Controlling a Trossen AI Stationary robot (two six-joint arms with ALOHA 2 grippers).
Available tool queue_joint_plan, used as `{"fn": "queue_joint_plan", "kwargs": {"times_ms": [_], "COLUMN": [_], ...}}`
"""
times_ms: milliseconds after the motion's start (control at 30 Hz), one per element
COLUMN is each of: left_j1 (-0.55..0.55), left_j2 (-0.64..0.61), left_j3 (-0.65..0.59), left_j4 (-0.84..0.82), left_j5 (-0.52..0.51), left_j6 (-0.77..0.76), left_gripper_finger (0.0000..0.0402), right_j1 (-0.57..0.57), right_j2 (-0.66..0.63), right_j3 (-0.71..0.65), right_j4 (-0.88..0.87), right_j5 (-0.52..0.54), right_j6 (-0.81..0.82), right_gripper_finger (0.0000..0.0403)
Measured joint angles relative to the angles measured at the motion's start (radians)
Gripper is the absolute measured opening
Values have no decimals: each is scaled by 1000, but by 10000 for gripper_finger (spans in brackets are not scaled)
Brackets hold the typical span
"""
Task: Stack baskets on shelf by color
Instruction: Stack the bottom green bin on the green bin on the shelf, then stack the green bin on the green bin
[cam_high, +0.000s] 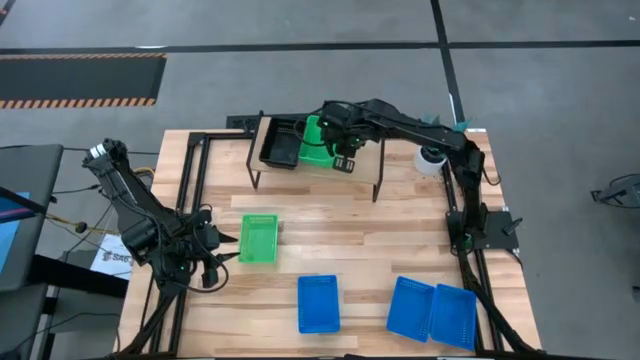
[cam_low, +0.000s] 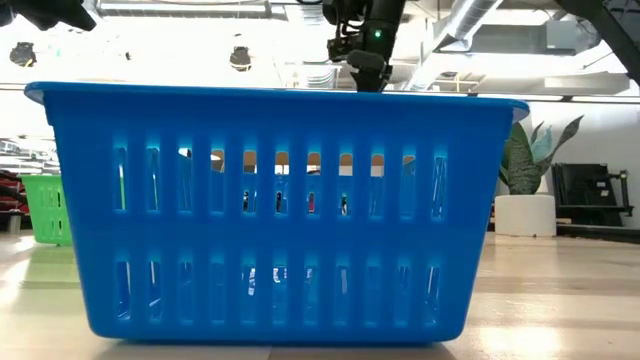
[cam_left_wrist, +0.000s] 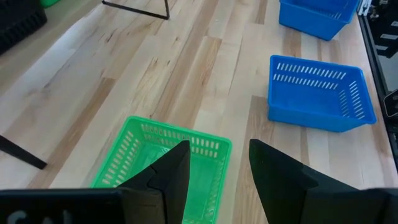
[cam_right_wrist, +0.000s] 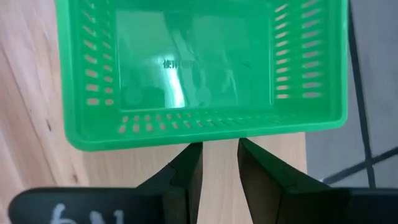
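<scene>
From above, our right tool (cam_high: 346, 162) hovers over the shelf (cam_high: 365, 165), just beside a green basket (cam_high: 317, 143) that sits there next to a black basket (cam_high: 281, 146); we judge the colours are being kept in separate piles, which is why green sits apart from black. Our left tool (cam_high: 212, 252) waits at the left side of the table (cam_high: 350, 240), close to a second green basket (cam_high: 259, 239), while three blue baskets (cam_high: 318, 303) lie along the near edge, not yet shelved. At table height, one blue basket (cam_low: 280, 210) fills the frame, and an arm hangs down behind it. Through the left wrist, our left tool (cam_left_wrist: 217, 165) stands with fingers apart, right above the near rim of the green basket (cam_left_wrist: 161, 165), with two blue baskets (cam_left_wrist: 320, 93) farther off. Through the right wrist, our right tool (cam_right_wrist: 219, 158) has its fingers slightly apart and empty, just clear of the green basket's (cam_right_wrist: 199, 68) rim on the shelf board (cam_right_wrist: 37, 124).
</scene>
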Motion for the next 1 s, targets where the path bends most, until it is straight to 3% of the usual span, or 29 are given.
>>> {"fn": "queue_joint_plan", "kwargs": {"times_ms": [333,500,667,1000], "left_j1": [0,0,0,0], "left_j2": [0,0,0,0], "left_j3": [0,0,0,0], "left_j4": [-1,-20,-61,-95], "left_j5": [0,-4,23,72], "left_j6": [-19,-21,-56,-79], "left_gripper_finger": [153,153,153,153], "right_j1": [7,56,165,495], "right_j2": [23,10,10,178], "right_j3": [6,98,129,117], "right_j4": [10,-123,-155,299], "right_j5": [-34,-41,-166,-205], "right_j6": [-9,149,307,275], "right_gripper_finger": [122,122,122,126]}}
